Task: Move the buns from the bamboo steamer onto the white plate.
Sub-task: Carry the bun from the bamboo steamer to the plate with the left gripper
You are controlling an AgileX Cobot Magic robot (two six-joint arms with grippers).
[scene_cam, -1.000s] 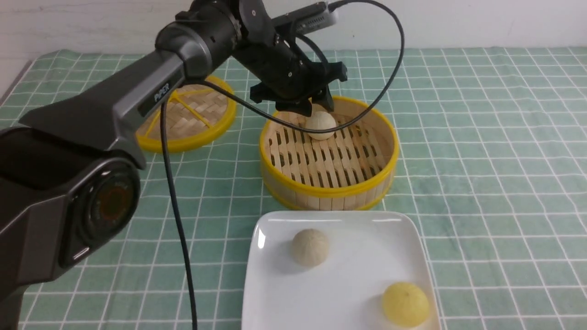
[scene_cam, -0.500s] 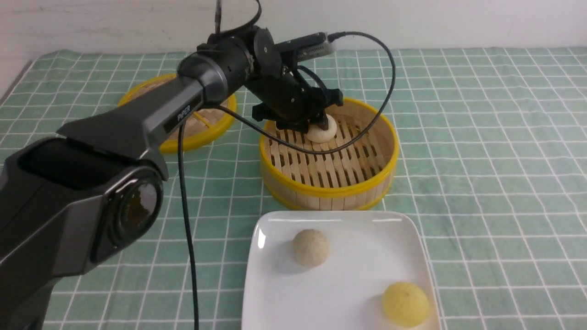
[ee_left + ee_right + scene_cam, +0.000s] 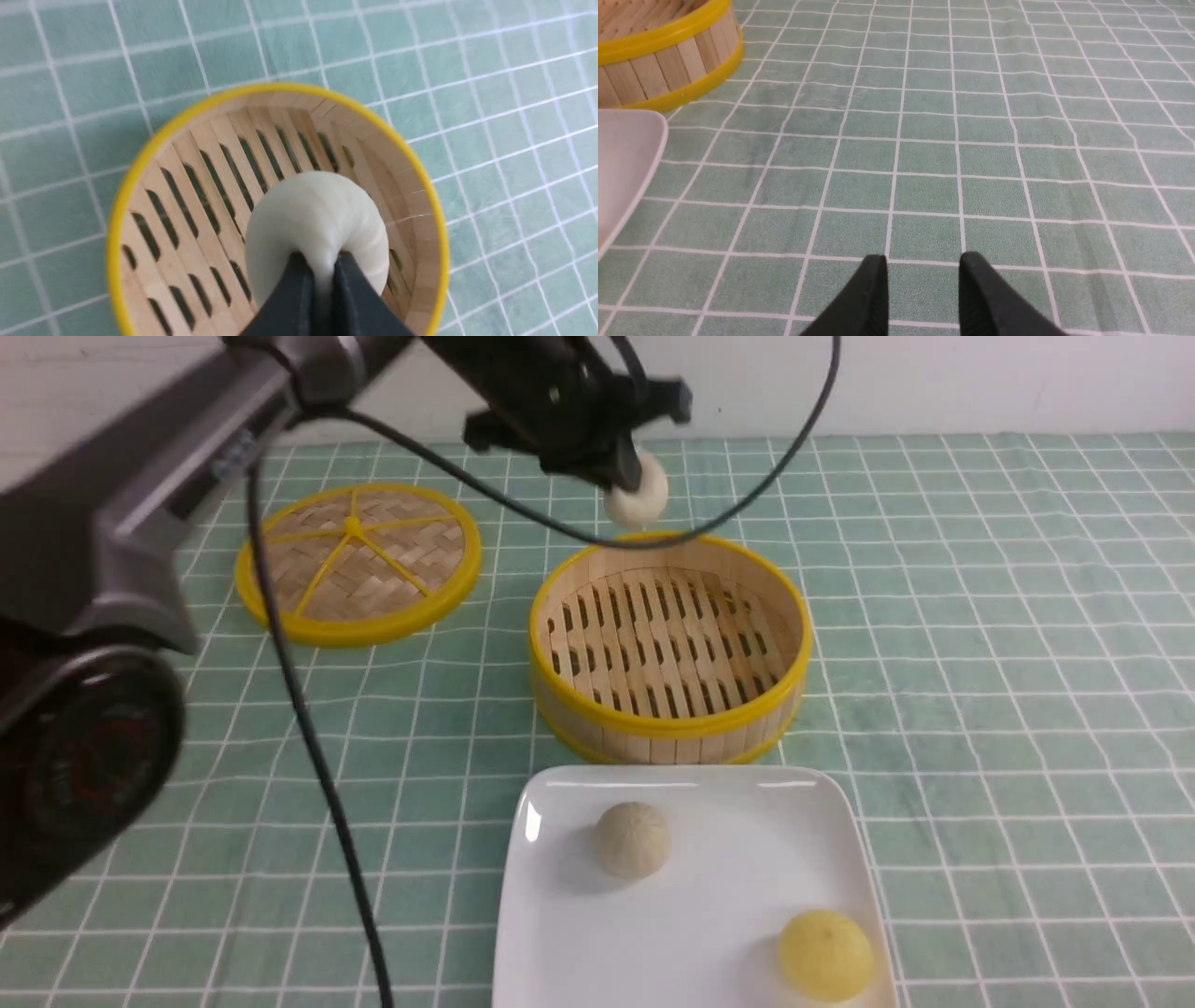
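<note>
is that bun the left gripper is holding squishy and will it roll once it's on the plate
Probably squishy: the bun dents where the fingers of the left gripper pinch it. Being round, it may roll slightly on the glossy plate.

lab-like tabletop setup: green checked tablecloth, bare white wall

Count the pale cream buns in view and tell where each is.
2. One pale bun is pinched in the left gripper, above the bamboo steamer; the other pale bun lies on the white plate, near a yellow bun. None seems hidden.
</note>
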